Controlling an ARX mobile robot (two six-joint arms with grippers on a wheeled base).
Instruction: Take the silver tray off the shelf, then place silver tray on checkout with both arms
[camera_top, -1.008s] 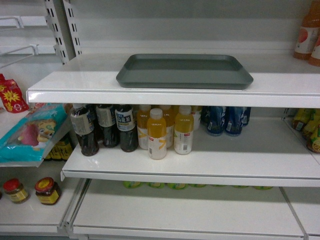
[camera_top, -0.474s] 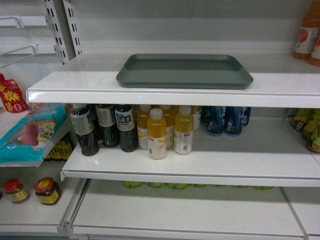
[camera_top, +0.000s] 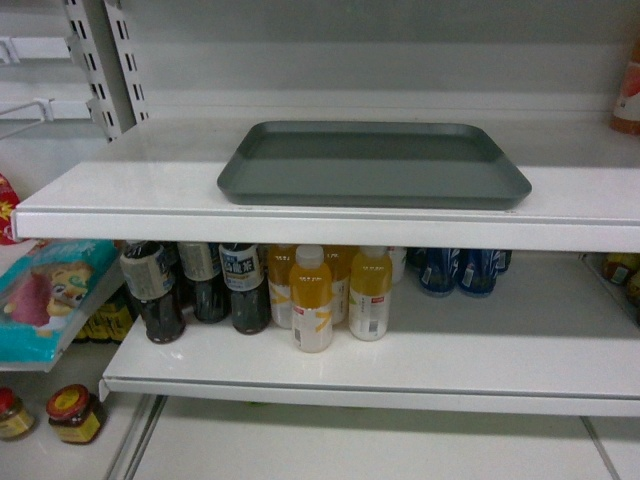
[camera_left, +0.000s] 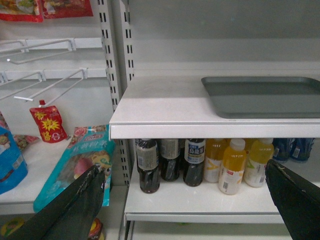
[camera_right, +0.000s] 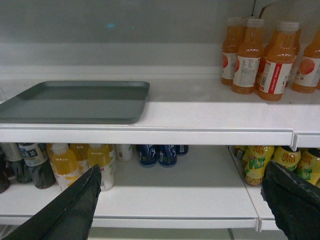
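While the head view shows the silver tray (camera_top: 372, 163) but neither gripper, wrist views show both grippers spread wide, empty.

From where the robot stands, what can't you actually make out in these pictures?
- Checkout: in no view.
- Silver tray: right part cut off by the frame edge in the left wrist view, left end in the right wrist view.
- Left fingers and right fingers: only tips show at the wrist views' bottom edges; arms absent from the head view.
- Bottle labels: print too small.
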